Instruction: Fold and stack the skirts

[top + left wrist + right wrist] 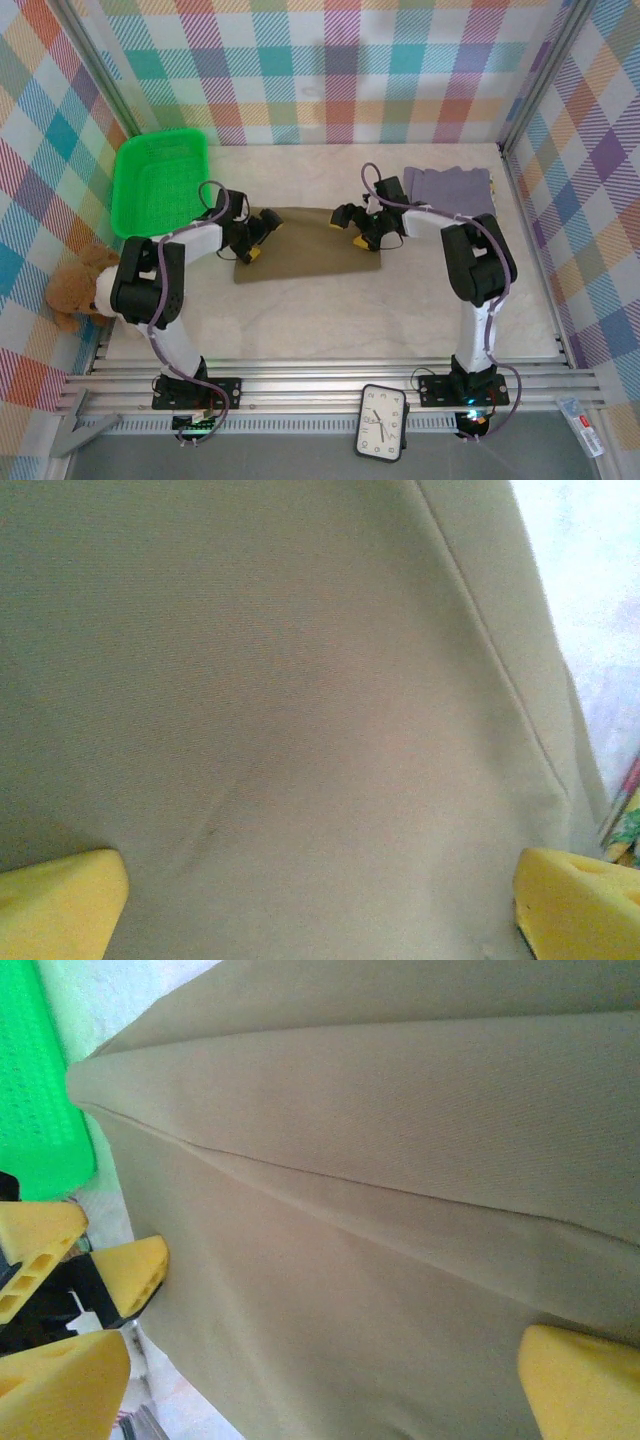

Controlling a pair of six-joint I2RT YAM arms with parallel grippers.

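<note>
At the near edge, a clock [381, 422] is seen lying between the arm bases, and a teddy bear [74, 290] is propped at the near left, off the table [330, 320].

Further in, at mid-table, the olive-khaki skirt [310, 250] is spread flat, with its long axis running left to right. The left hand [260, 238] is positioned over the skirt's left end and the right hand [348, 232] over its right end, toward the far edge. Both hands are held spread wide, and nothing is pinched. In the left wrist view the yellow fingertips [60, 905] are seen apart, with smooth cloth directly below and between them. In the right wrist view a seam or crease is seen running along the fabric under the open jaws.

The cloth therefore lies straight beneath each hand, and each arm is nearest to its own end. A grasp at the two ends is judged to be the next requirement.

At the far left a green basket [160, 182] is placed. At the far right a folded grey-lavender skirt [450, 188] is laid, nearer to the right arm, so the stack is judged to be best reached from that side.
</note>
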